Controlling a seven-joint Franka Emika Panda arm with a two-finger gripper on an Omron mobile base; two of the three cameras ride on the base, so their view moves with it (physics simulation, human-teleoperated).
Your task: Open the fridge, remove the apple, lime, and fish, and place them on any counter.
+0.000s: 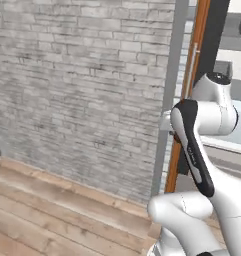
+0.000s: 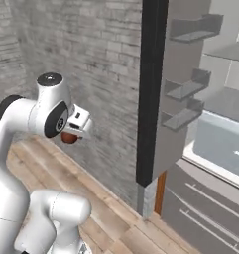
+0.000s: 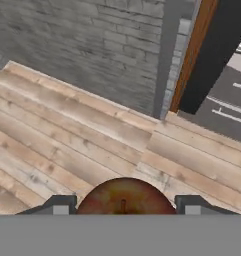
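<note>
One of three items is in transit: the small dark red-brown round apple (image 3: 124, 196) sits pinched between the jaws of the two-finger gripper (image 3: 123, 204), above the wooden plank floor (image 3: 67, 140). The tall grey fridge (image 2: 190, 119) stands open. Next move, by judgement: carry it to a counter.

The apple (image 3: 124, 196) — lower half cut off in the hand view — sits mostly hidden behind the hand (image 2: 71, 133).

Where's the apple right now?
The apple sits between the gripper's fingertips in the hand view, above the wooden floor. In the right base view it hangs under the hand, left of the open fridge door.
</note>
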